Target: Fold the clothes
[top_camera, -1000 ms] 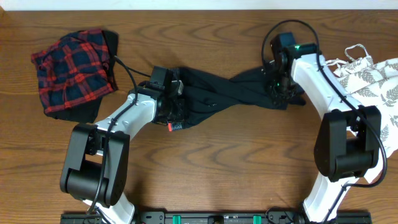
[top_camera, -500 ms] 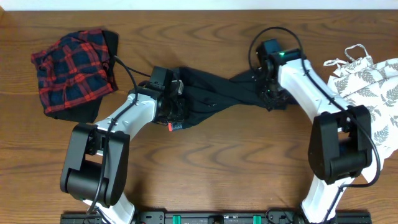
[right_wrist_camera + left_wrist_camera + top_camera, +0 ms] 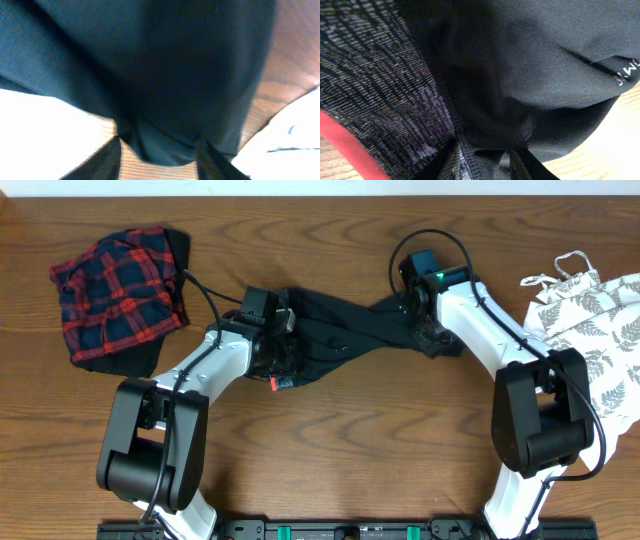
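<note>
Both jaws part open at leggings (image 3: pixel 340 330), right gripper (image 3: pixel 157 152) shifted left

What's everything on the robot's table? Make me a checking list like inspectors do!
Surface: brown wooden table, bare wood around the clothes.
Job's things: black leggings stretched and twisted between the two arms, not folded; plaid piece bunched at the far left; white leaf-print top at the right edge.
Clutter: nothing seen.
Grippers: left gripper part open at the leggings by the grey-and-red waistband; right gripper open over the other end of the black fabric.
Cables: black cable arcing beside the left arm; another loop above the right wrist; neither snags the cloth.
Surroundings: black rail at the near edge, where the arms stand.
</note>
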Available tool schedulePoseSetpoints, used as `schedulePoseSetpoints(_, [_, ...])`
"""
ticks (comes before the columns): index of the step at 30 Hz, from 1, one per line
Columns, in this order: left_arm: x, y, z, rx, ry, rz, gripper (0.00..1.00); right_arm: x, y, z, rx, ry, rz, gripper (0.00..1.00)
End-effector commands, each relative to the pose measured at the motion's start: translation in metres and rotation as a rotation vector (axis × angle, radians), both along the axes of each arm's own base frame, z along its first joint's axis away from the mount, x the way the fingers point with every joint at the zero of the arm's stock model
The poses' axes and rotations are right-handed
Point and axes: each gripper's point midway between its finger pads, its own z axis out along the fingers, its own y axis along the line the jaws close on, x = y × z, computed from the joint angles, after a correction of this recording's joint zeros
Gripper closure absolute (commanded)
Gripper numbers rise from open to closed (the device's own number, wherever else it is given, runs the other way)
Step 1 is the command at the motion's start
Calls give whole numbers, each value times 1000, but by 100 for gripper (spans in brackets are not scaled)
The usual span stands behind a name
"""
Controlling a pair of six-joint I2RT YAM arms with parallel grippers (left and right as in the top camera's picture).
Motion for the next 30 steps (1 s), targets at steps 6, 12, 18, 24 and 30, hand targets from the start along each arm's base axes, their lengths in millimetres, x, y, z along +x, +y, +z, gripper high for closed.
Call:
schedulePoseSetpoints(6, [-11,-3,-17,3,56,-10,65,-14,24,-1,33,31,85,47])
schedulePoseSetpoints(12, [-11,-3,-16,3,56,-10,61,-3,26,3,-23,-33,110,60])
schedulePoseSetpoints(18, [-11,-3,-17,3,58,-11,61,6,16,3,-27,-69,72,60])
schedulePoseSetpoints(24, [-11,-2,-17,3,58,-10,61,8,12,2,-13,-67,57,75])
schedulePoseSetpoints(30, [-11,-2,-17,3,57,-10,60,2,23,-4,57,-33,81,72])
